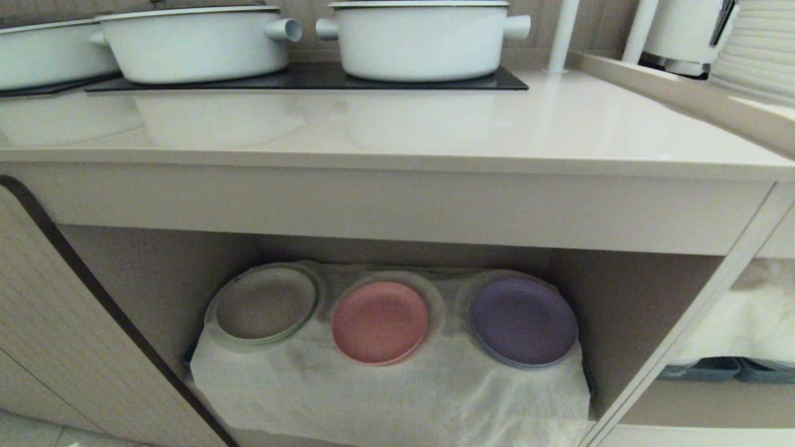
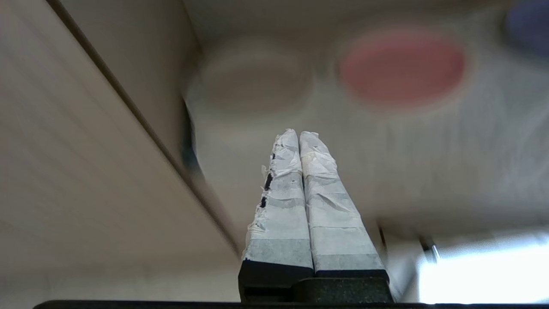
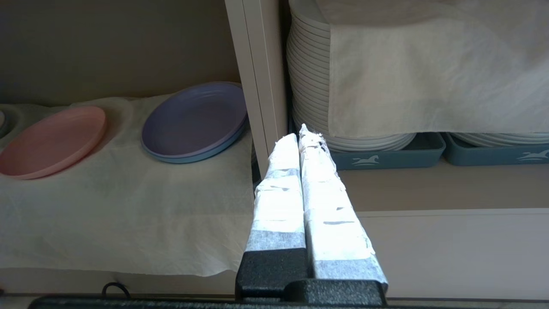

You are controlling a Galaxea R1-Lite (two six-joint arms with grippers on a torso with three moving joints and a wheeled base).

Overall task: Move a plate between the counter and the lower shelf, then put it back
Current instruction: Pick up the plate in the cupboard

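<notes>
The pink plate (image 1: 379,321) lies flat on the white cloth (image 1: 397,391) that covers the lower shelf (image 1: 155,273), midway along the shelf and toward its back wall. A beige plate (image 1: 266,304) sits just beside it toward the shelf's left wall, and a purple plate (image 1: 523,321) just beside it toward the right wall; none of the three touch. Above, the counter (image 1: 472,124) carries white pots (image 1: 422,38) on a black hob panel at its rear edge. The left gripper (image 2: 299,134) has its taped fingers pressed together, empty, in front of the shelf's left end. The right gripper (image 3: 302,131) is likewise closed on nothing, near the upright dividing post (image 3: 257,86) at the shelf's right end.
</notes>
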